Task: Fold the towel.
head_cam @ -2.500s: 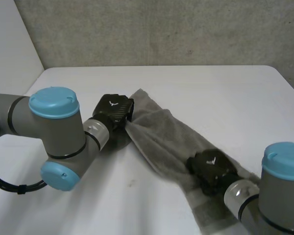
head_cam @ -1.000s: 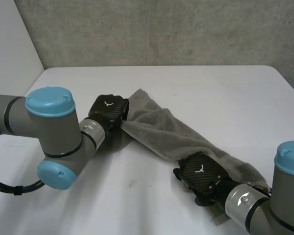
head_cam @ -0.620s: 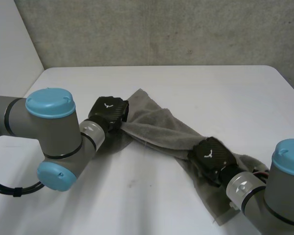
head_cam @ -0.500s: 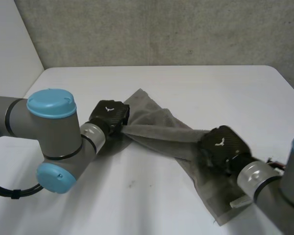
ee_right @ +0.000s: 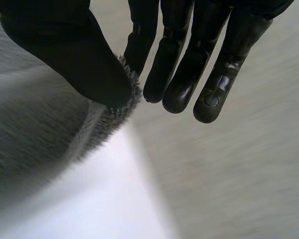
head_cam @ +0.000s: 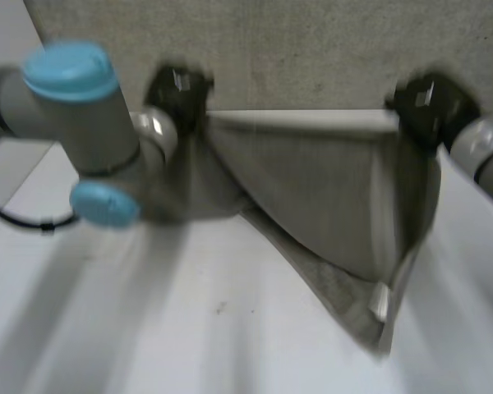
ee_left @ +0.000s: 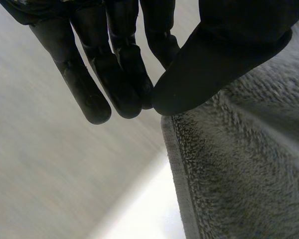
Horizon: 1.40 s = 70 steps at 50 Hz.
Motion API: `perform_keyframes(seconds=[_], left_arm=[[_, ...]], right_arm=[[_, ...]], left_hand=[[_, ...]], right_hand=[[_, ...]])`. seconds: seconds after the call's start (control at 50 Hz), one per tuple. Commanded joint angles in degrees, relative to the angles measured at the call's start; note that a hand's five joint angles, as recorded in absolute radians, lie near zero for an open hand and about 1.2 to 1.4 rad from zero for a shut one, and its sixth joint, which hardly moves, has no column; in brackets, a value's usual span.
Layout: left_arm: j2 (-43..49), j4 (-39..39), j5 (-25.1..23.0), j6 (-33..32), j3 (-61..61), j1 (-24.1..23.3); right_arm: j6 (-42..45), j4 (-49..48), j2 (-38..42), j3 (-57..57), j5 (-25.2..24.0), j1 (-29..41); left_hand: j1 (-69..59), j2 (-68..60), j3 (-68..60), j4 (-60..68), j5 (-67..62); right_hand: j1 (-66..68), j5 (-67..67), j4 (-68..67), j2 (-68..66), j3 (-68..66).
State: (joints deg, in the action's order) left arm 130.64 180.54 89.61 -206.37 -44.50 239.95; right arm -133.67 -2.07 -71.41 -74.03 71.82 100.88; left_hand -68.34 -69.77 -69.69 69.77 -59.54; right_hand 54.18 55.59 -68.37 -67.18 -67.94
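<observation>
The grey towel [head_cam: 329, 197] hangs in the air, stretched between both raised hands, its lower part drooping to the white table [head_cam: 189, 328]. My left hand [head_cam: 177, 89] pinches the towel's upper left corner; in the left wrist view the thumb [ee_left: 224, 59] presses the towel [ee_left: 239, 179] against the fingers [ee_left: 114, 74]. My right hand [head_cam: 427, 103] pinches the upper right corner; in the right wrist view the thumb [ee_right: 74, 55] and fingers [ee_right: 179, 64] clamp the fuzzy towel edge [ee_right: 114, 112].
A grey concrete wall [head_cam: 312, 49] rises behind the table's far edge. My left arm's blue-capped joints [head_cam: 74, 98] stand close by the towel's left side. The right forearm [head_cam: 489, 152] reaches in from the right.
Both hands have lifted high and moved apart, raising the towel off the table and stretching its top edge between them. The right hand closed on its corner before rising.
</observation>
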Motion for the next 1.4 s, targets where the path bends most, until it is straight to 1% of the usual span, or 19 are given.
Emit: perform_keyframes(seconds=[0.02,0.1,0.14,0.2,0.24,0.36,0.44,0.52,0.6,0.7,0.76,0.78,0.8,0.84,0.92,1.0,1.2,1.32,1.4], left_arm=[[-3.9,20.1,4.2,1.1,11.1,2.3],[-6.5,24.1,6.4,1.8,8.4,3.2],[-7.1,22.6,6.5,1.9,3.4,3.3],[-7.2,21.1,6.4,1.8,0.0,3.9],[-7.4,17.1,6.2,1.7,-7.6,5.2],[-7.9,12.7,6.2,1.7,-20.1,5.5],[-7.9,11.5,6.2,1.5,-32.8,5.4],[-8.3,11.4,6.2,-0.2,-42.3,4.2],[-8.9,11.3,6.3,-1.6,-44.4,1.8],[-11.5,11.2,6.4,-2.0,-44.7,-1.3],[-13.2,11.2,6.4,-2.2,-44.6,-1.9],[-13.8,11.2,6.4,-2.2,-44.4,-2.1],[-13.8,11.2,6.4,-2.2,-44.4,-2.1],[-14.9,11.2,6.4,-2.3,-44.0,-2.6],[-15.1,11.2,6.4,-2.2,-43.8,-2.6],[-15.0,11.2,6.6,-2.1,-43.5,-2.6],[-15.0,11.3,6.8,-1.4,-41.7,-2.3],[-15.1,11.2,6.8,-1.4,-39.4,-2.6],[-15.2,11.1,6.8,-1.3,-37.0,-2.7]], right_arm=[[-3.2,-25.5,-1.5,6.4,3.6,2.4],[-5.5,-25.4,-1.8,5.1,1.6,2.3],[-6.7,-21.3,-1.8,3.2,-2.7,1.6],[-7.0,-18.6,-1.5,2.2,-5.0,1.6],[-6.5,-12.1,-0.8,0.2,-7.0,1.6],[-6.4,-2.8,2.3,-5.1,-7.9,1.5],[-5.8,1.5,4.1,-9.2,-8.4,1.4],[-0.1,7.2,7.2,-13.8,-8.6,1.5],[3.3,9.1,7.6,-15.5,-8.3,1.5],[1.3,9.1,7.4,-16.5,-8.3,1.3],[-4.6,9.1,6.9,-16.6,-8.3,0.6],[-8.9,9.1,6.6,-16.8,-8.4,-0.1],[-9.0,9.1,6.6,-16.8,-8.4,-0.1],[-17.5,9.0,5.6,-17.3,-8.4,-1.8],[-24.5,8.7,4.4,-18.7,-8.9,-3.6],[-29.5,5.6,1.7,-22.8,-11.7,-4.9],[-29.1,-6.5,-2.6,-33.4,-11.6,-4.1],[-27.3,-10.8,0.0,-34.2,-10.2,-0.7],[-26.0,-11.5,3.1,-32.3,-6.6,0.6]], left_hand=[[-11.7,-10.2,-10.3,10.2,-10.5],[-11.7,-10.2,-10.3,10.2,-10.5],[-11.7,-10.2,-10.3,10.2,-10.5],[-11.7,-10.2,-10.3,10.2,-10.5],[-11.7,-10.2,-10.3,10.2,-10.5],[-11.7,-10.2,-10.3,10.2,-10.5],[-11.7,-10.2,-10.3,10.2,-10.5],[-11.7,-10.2,-10.3,10.2,-10.5],[-11.7,-10.2,-10.3,10.2,-10.5],[-11.7,-10.2,-10.3,10.2,-10.5],[-11.7,-10.2,-10.3,10.2,-10.5],[-11.7,-10.2,-10.3,10.2,-10.5],[-11.7,-10.2,-10.3,10.2,-10.5],[-11.7,-10.2,-10.3,10.2,-10.5],[-11.7,-10.2,-10.3,10.2,-10.5],[-11.7,-10.2,-10.3,10.2,-10.5],[-11.7,-10.2,-10.3,10.2,-10.5],[-11.7,-10.2,-10.3,10.2,-10.5],[-11.7,-10.2,-10.3,10.2,-10.5]], right_hand=[[25.8,14.4,-11.6,-12.8,-12.1],[25.8,14.4,-11.6,-12.8,-12.1],[25.8,14.4,-11.6,-12.8,-12.1],[25.8,14.4,-11.6,-12.8,-12.1],[25.8,14.4,-11.6,-12.8,-12.1],[25.8,14.4,-11.6,-12.8,-12.1],[25.8,14.4,-11.6,-12.8,-12.1],[25.8,14.4,-11.6,-12.8,-12.1],[25.8,14.4,-11.6,-12.8,-12.1],[25.8,14.4,-11.6,-12.8,-12.1],[25.8,14.4,-11.6,-12.8,-12.1],[15.4,4.0,-1.2,-2.4,-1.6],[15.3,3.9,-1.1,-2.3,-1.5],[-6.7,-18.1,20.9,19.7,20.4],[-12.0,-23.4,26.1,25.0,25.7],[-13.0,-24.4,27.2,26.0,26.7],[-19.2,-30.6,33.4,32.2,33.0],[-25.3,-36.7,39.5,38.3,39.0],[-24.4,-35.8,38.6,37.4,38.2]])
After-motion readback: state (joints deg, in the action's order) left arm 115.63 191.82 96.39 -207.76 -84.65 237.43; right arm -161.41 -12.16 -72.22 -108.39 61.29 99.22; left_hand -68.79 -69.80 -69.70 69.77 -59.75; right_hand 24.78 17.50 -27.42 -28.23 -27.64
